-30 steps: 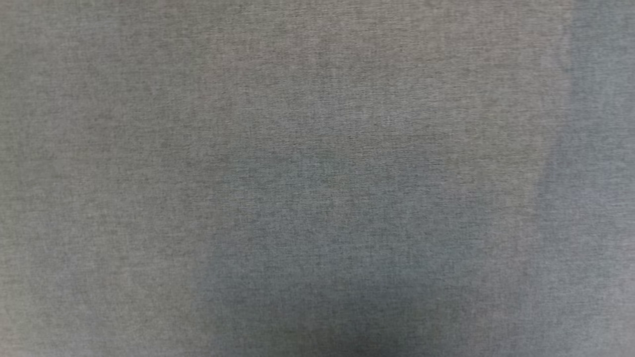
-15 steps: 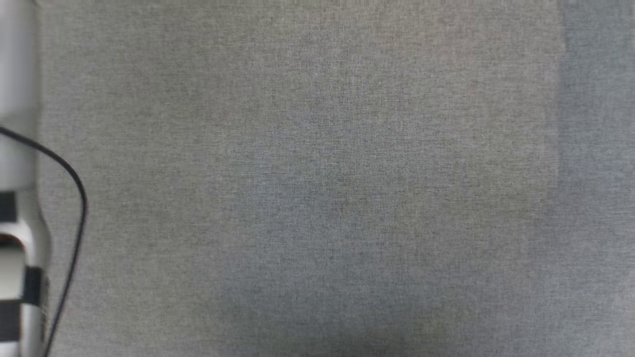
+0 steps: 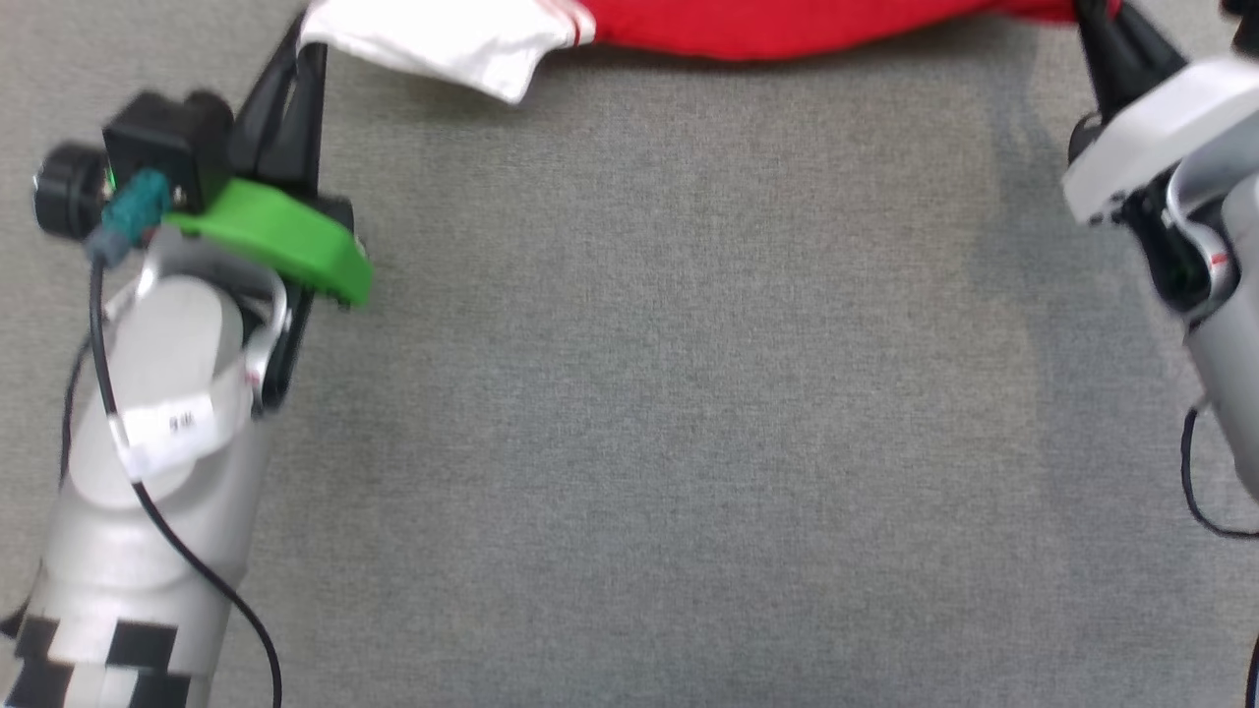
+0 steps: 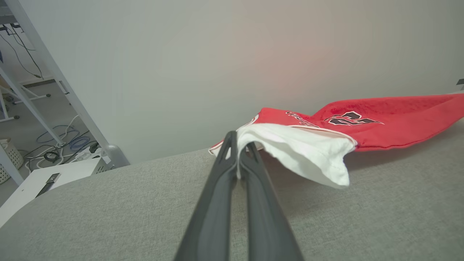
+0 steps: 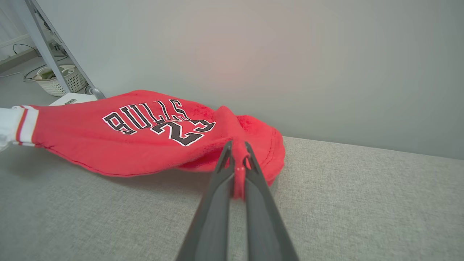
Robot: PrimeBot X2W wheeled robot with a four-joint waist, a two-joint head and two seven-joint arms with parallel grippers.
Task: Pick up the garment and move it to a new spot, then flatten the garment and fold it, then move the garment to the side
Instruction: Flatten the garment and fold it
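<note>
The garment (image 3: 787,25) is slung low along the far side of the grey surface (image 3: 639,393), its long axis running left to right. At the surface's far left, the left end effector (image 4: 238,141) is pressed together on the white sleeve panel. At its far right, the right end effector (image 5: 237,148) pinches red cloth. Each arm has one end, so the coming move probably carries it crosswise to that axis.

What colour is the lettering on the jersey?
Black with white outlines, on the red garment; the right wrist view shows it best.

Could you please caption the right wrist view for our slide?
Right hand pinches a fold of the red jersey over the grey fabric surface.
</note>
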